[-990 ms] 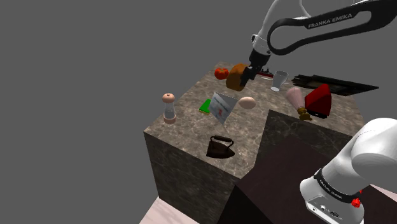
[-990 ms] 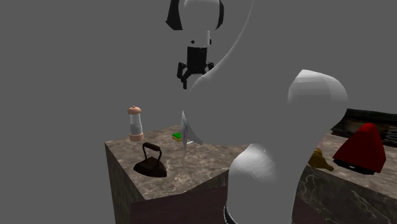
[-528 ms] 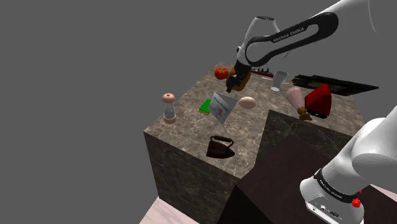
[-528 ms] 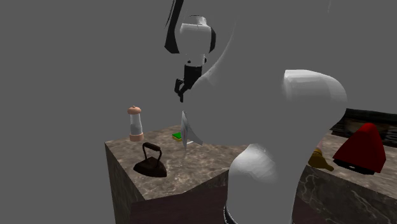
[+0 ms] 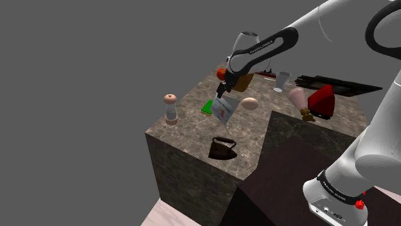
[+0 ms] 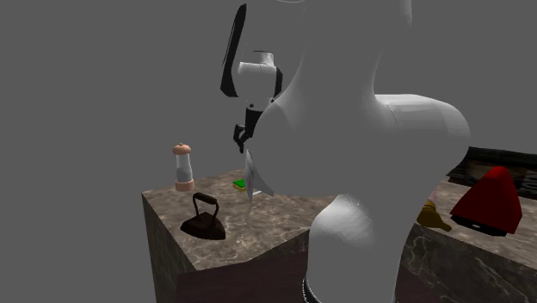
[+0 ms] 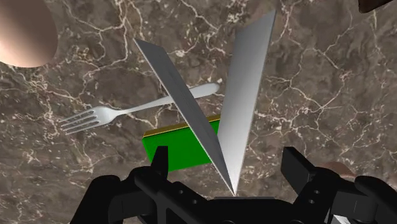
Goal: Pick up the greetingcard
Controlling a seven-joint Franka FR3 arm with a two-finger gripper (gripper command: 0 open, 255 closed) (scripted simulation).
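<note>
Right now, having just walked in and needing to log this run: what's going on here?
A white robot arm is going for the greeting card, which stands open in a V on the marble counter. Its black pincer hangs just above the card, open, with one finger on each side of the fold and neither touching it. The card is not yet lifted. A fork and a flat green item lie on the counter close by the card.
</note>
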